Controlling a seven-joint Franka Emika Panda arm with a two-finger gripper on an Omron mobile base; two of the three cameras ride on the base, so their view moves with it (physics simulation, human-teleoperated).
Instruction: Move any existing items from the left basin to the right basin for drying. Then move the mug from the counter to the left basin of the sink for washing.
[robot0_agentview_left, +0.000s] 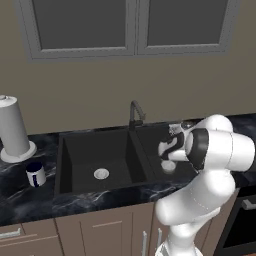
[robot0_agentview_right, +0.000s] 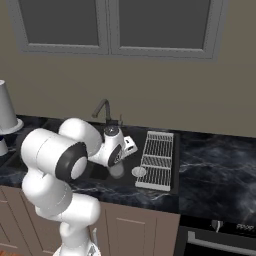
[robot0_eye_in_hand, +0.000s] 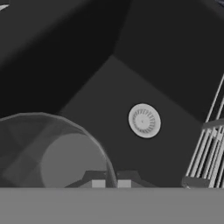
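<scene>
1. The desk (robot0_agentview_left: 30, 210) is carrying everything. It is black stone with white lines, sitting on brown cupboards.
2. The sink (robot0_agentview_left: 62, 165) is sitting in the middle of the desk. The left basin (robot0_agentview_left: 85, 155) is wide and is looking bare, with only its round silver drain (robot0_agentview_left: 101, 173) showing. The right basin (robot0_eye_in_hand: 109, 92) is the similarly wide one next to it, with a grey rack (robot0_agentview_right: 157, 160) by its right edge.
3. The white robot arm is reaching over the right basin.
4. The hand (robot0_eye_in_hand: 111, 183) is pinching shut on the rim of the grey cup (robot0_eye_in_hand: 52, 153). It is holding the cup above the floor of the right basin, near that basin's drain (robot0_eye_in_hand: 144, 120).
5. The grey cup is probably light and stiff, with smooth, slippery sides. Pinching the rim wall, as it is doing now, looks like the best hold.
6. The mug (robot0_agentview_left: 35, 174) is waiting near the left edge of the desk, beside a paper towel roll (robot0_agentview_left: 14, 131). It is likely hard and could break, so its rim looks like a good place to grab.
</scene>
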